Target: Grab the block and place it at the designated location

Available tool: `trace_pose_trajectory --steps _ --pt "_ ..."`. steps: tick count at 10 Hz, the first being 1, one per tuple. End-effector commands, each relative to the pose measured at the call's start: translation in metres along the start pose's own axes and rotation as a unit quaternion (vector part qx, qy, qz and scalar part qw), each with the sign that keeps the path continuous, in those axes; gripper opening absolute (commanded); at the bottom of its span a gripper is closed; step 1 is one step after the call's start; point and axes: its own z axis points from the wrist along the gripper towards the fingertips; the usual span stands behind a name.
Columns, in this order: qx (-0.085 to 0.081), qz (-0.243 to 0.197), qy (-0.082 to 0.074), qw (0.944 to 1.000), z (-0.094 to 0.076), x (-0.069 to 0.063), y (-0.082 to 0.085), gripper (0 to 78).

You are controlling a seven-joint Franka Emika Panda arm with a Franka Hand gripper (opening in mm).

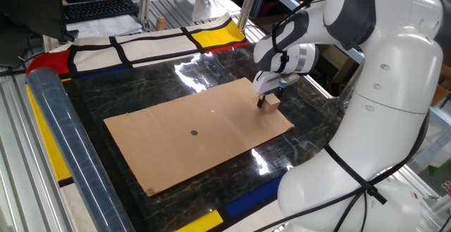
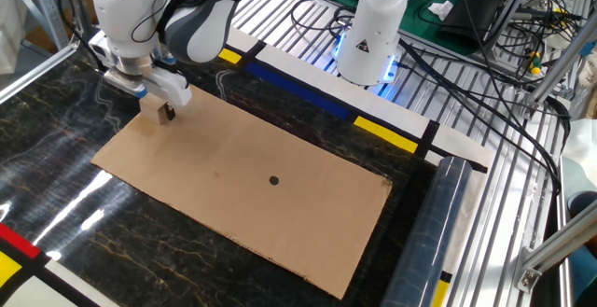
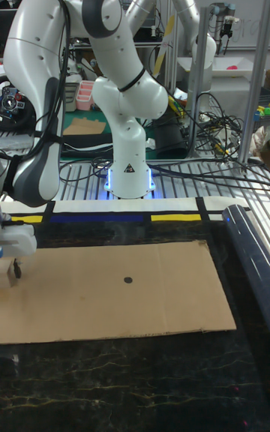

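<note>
The block (image 1: 274, 103) (image 2: 150, 104) (image 3: 7, 270), a small tan cube, rests on the cardboard sheet (image 1: 169, 154) (image 2: 233, 214) near the sheet's corner closest to my arm. My gripper (image 1: 268, 104) (image 2: 159, 111) (image 3: 10, 272) is down at the block, open, and one dark finger (image 1: 261, 103) shows close beside the cube. The other finger is hidden behind it. The designated location, a small black dot (image 1: 194, 132) (image 2: 273, 180) (image 3: 127, 280), lies near the sheet's middle, well away from the block.
A tiny white speck (image 1: 213, 109) marks the cardboard between block and dot. A clear plastic roll (image 1: 53, 126) (image 2: 434, 223) lies along the table edge opposite my arm. A second white robot's base (image 2: 368, 36) (image 3: 127, 169) stands behind the yellow-and-blue table border.
</note>
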Motion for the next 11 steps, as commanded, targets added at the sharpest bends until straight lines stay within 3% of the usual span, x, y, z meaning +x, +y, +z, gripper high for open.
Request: trace_pose_trajectory --steps 1,11 --pt "0.001 -0.004 -0.001 1.0 -0.0014 -0.0005 -0.0011 77.5" --pt "-0.002 -0.007 0.013 0.9999 0.0002 0.0024 -0.0055 77.5"
